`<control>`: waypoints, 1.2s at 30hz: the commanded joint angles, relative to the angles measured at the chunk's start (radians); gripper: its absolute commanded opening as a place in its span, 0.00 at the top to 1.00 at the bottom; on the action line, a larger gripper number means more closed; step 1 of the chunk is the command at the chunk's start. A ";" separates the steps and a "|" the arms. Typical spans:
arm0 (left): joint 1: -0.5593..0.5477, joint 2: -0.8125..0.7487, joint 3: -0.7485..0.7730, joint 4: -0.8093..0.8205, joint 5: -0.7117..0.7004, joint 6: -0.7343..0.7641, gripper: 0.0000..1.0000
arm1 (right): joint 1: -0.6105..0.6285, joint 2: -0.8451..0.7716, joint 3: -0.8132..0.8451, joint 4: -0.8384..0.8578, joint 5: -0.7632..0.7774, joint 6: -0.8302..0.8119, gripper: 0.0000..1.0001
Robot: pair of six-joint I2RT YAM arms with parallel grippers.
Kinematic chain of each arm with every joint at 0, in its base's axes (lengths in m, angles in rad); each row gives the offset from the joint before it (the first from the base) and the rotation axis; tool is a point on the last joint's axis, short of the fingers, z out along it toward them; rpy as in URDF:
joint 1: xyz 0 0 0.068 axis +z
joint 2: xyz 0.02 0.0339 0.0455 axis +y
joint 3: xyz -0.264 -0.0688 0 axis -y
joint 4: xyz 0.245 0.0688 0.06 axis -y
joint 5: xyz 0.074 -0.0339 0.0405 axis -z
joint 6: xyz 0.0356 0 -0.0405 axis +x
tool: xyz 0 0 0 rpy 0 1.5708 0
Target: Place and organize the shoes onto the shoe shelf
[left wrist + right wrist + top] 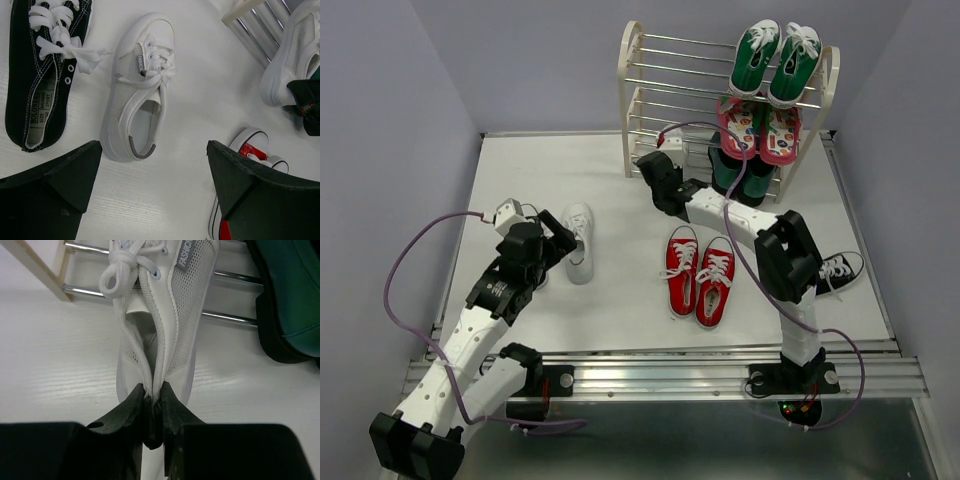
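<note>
My right gripper [653,168] [154,392] is shut on the pinched heel collar of a white sneaker [170,315], whose toe lies on the lowest rods of the shoe shelf [638,95] [230,317]. It also shows in the left wrist view [290,55]. My left gripper [558,240] [155,160] is open and empty high above the table, to the left of the other white sneaker [579,240] [142,85]. A black sneaker [45,70] lies beside it, hidden under my left arm from above. The red pair [700,270] stands mid-table. Another black sneaker [840,270] lies at the right.
A green pair [775,62] is on the shelf's top tier and a pink patterned pair [760,130] below it. Dark green shoes [735,175] [290,300] sit low on the shelf's right, next to the held sneaker. A red toe [250,147] is well away from my left gripper.
</note>
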 commanded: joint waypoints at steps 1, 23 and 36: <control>0.006 0.001 0.002 0.055 -0.009 0.016 0.01 | -0.034 0.038 0.118 0.113 0.048 -0.048 0.99; 0.009 0.003 -0.017 0.063 -0.029 0.017 0.01 | -0.138 0.169 0.228 0.208 0.074 -0.119 0.96; 0.007 -0.002 -0.014 0.047 -0.047 0.010 0.01 | -0.156 0.192 0.216 0.228 0.099 -0.114 0.71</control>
